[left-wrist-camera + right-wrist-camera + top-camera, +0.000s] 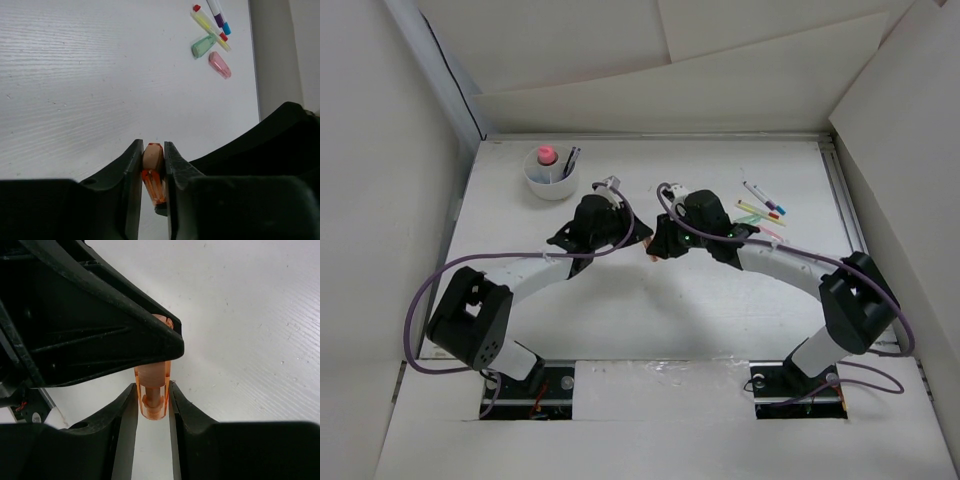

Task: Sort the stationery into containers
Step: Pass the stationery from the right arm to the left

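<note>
**A:** From above, where do you stand?
**B:** Your left gripper (pixel 642 246) and right gripper (pixel 658 248) meet mid-table on the orange piece (pixel 649 256). I judge it a handover. The cup (pixel 552 190) sits at the back left, with open table (pixel 620 330) between.
**A:** Left wrist?
**B:** Your left jaws are clenched on the piece. The green piece (pixel 202 45), pink piece (pixel 219 65) and pens (pixel 218 15) lie close together, near the right edge.
**A:** Right wrist?
**B:** Your right jaws clamp its lower end. Next you'd release the right, then carry left, clearing the cup's rim.
</note>
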Action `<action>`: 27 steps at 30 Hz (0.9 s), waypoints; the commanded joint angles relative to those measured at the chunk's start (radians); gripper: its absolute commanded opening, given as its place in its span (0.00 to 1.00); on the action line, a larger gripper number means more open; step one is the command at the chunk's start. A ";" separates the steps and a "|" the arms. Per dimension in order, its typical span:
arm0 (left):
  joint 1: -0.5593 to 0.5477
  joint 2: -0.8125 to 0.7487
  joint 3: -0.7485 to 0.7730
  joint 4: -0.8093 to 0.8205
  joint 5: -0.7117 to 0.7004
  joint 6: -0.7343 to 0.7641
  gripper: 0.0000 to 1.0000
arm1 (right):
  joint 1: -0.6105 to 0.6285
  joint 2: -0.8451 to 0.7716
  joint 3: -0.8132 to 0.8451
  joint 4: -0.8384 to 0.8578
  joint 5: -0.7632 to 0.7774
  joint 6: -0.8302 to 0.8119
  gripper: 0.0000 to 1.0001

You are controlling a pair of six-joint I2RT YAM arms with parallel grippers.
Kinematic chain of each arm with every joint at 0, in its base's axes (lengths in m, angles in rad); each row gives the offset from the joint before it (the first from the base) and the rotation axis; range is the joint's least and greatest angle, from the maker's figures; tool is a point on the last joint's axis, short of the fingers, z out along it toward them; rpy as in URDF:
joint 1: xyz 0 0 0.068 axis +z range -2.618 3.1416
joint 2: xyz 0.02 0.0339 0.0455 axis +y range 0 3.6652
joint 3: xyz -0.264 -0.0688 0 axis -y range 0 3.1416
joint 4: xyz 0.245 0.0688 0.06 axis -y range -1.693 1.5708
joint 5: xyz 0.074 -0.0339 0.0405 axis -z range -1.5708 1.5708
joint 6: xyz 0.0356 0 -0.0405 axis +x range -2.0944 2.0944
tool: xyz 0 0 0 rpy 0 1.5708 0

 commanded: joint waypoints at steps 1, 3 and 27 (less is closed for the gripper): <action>-0.007 -0.018 0.037 0.014 -0.005 0.002 0.08 | 0.008 -0.038 -0.008 0.076 -0.025 -0.007 0.11; -0.016 -0.009 0.055 -0.011 -0.037 0.002 0.02 | 0.008 -0.047 -0.008 0.076 -0.025 -0.007 0.11; 0.422 0.049 0.334 -0.119 -0.365 -0.113 0.00 | -0.064 -0.186 -0.099 0.086 0.087 0.040 0.59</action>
